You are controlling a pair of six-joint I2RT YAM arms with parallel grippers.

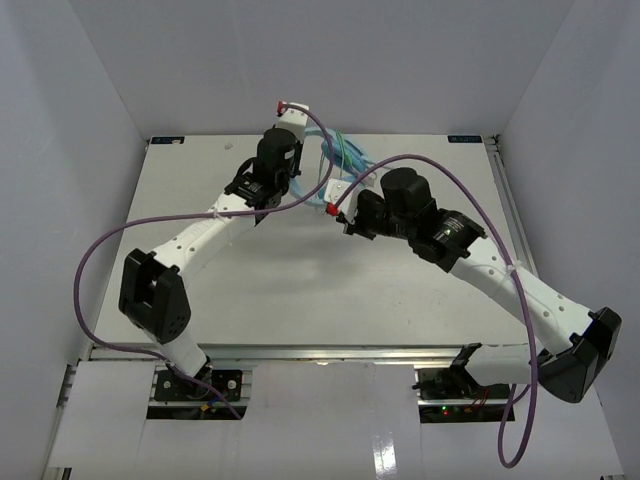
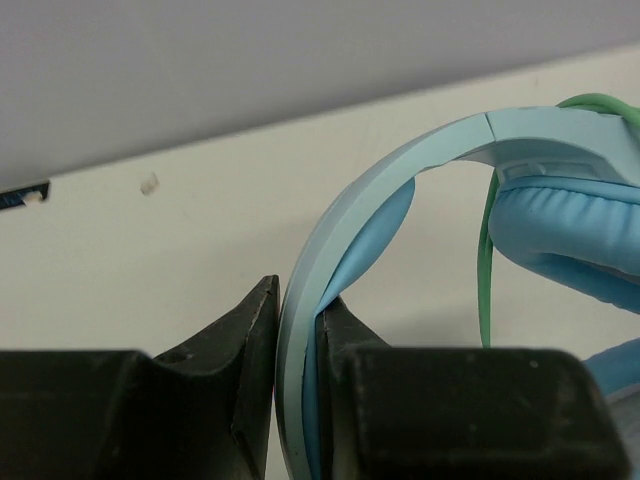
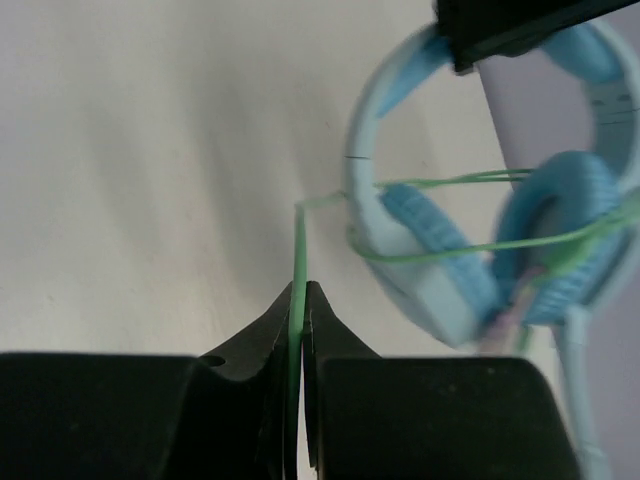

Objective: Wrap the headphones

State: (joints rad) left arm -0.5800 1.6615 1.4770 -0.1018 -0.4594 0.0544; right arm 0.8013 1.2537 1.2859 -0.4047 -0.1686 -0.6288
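The light blue headphones [image 1: 340, 158] are held at the back middle of the table, between the two arms. My left gripper [image 2: 298, 320] is shut on the headband [image 2: 400, 165]; an ear cup [image 2: 570, 235] hangs to its right. My right gripper [image 3: 298, 300] is shut on the thin green cable [image 3: 298, 245], just in front of the headphones [image 3: 440, 250]. The cable loops around the ear cups [image 3: 555, 235] in several turns. In the top view my left gripper [image 1: 300, 140] and right gripper [image 1: 345, 205] flank the headphones.
White table [image 1: 300, 280] with white walls on three sides. Thick purple arm cables [image 1: 110, 240] arc over both arms. The left gripper shows as a black shape [image 3: 520, 25] at the top of the right wrist view.
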